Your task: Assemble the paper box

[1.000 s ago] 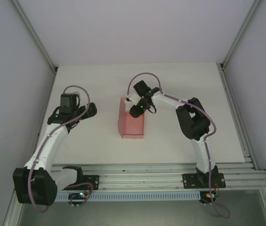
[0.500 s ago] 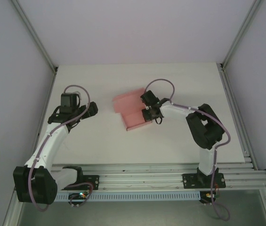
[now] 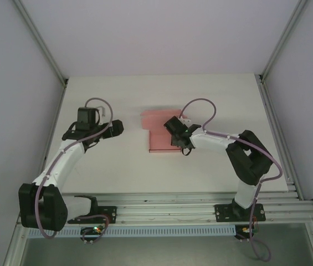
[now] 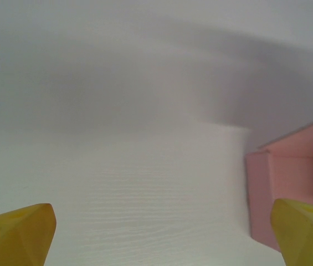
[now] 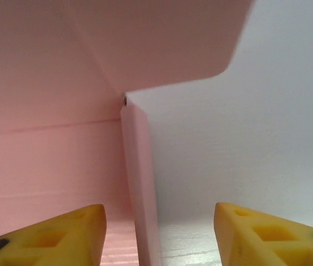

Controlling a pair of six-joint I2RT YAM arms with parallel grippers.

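While both arms lean inward, surroundings: white table (image 3: 106, 166), metal rail (image 3: 167, 202).
In the way: right gripper (image 3: 177, 136) overlaps the mid-table paper box (image 3: 159, 138).
Count: one box, two grippers.
Left gripper (image 3: 116, 128): spread, near box.
Right gripper: spread astride a box wall.

Your paper box (image 3: 157, 138) is plain pink with no print, a shade darker along its folds. The table (image 3: 117, 160) under it is white with a faint, fine wood grain. The left arm (image 3: 62, 160) and right arm (image 3: 217, 138) are white with black joints and mauve cables (image 3: 198, 105). On the left gripper (image 4: 164, 230) and right gripper (image 5: 156, 224) you see yellow fingers (image 4: 23, 233), the right pair with black marks.
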